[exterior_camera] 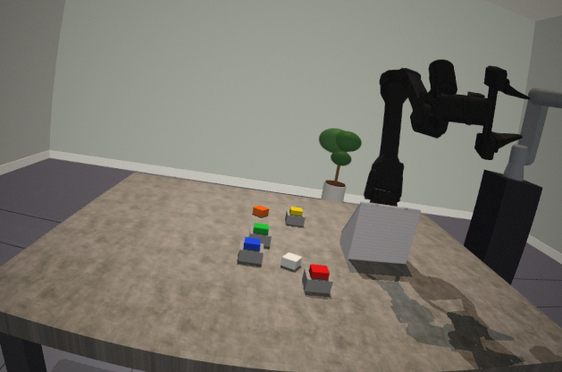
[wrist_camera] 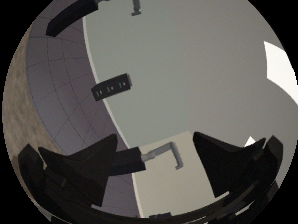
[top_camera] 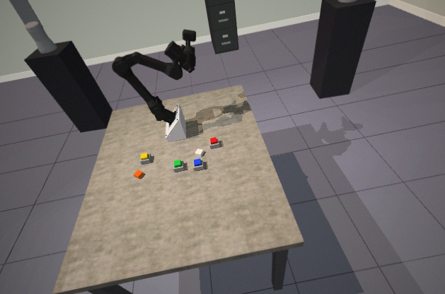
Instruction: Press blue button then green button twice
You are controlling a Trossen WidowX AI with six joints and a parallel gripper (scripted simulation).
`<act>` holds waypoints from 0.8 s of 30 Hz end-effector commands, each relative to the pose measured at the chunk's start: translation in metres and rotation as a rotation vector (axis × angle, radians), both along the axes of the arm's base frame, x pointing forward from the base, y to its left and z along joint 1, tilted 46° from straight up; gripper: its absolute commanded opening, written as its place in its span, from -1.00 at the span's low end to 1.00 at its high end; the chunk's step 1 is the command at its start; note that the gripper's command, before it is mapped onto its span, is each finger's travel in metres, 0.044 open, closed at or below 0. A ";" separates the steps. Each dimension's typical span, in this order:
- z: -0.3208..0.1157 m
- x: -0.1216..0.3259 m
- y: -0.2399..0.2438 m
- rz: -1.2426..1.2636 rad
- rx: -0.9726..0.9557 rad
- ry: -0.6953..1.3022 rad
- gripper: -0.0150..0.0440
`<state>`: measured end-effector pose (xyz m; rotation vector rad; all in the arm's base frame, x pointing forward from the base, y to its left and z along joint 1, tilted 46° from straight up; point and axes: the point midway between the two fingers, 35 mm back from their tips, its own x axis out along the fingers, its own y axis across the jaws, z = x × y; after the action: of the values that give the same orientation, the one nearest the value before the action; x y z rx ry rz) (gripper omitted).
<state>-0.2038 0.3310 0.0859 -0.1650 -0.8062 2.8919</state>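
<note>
The blue button (top_camera: 197, 162) (exterior_camera: 252, 244) sits on a grey base, right beside the green button (top_camera: 177, 163) (exterior_camera: 261, 229) on its own grey base. Both caps stand raised. My gripper (exterior_camera: 525, 117) (wrist_camera: 156, 138) is open and empty. It is held high above the table, beyond the arm's base and far from the buttons. In the wrist view its two fingers stand wide apart, with wall and floor behind them; no button shows there.
The red button (top_camera: 214, 140) (exterior_camera: 319, 272) and the yellow button (top_camera: 144, 156) (exterior_camera: 296, 211) stand on the table (top_camera: 185, 219) (exterior_camera: 163, 286). A white block (top_camera: 199, 152) (exterior_camera: 291, 260) lies between the blue and red buttons. An orange block (top_camera: 139, 174) (exterior_camera: 261, 211) lies near the yellow button.
</note>
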 end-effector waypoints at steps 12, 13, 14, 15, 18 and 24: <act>-0.079 0.128 0.107 -0.735 -0.787 -0.042 0.86; -0.084 0.138 0.110 -0.785 -0.836 -0.041 0.86; -0.090 0.149 0.113 -0.836 -0.886 -0.040 0.86; -0.096 0.160 0.115 -0.887 -0.935 -0.038 0.86; -0.112 0.193 0.117 -1.041 -1.079 -0.030 0.86; -0.142 0.260 0.105 -1.354 -1.353 -0.009 0.86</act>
<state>-0.0044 0.4469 -0.0272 -0.5213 0.7604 1.9284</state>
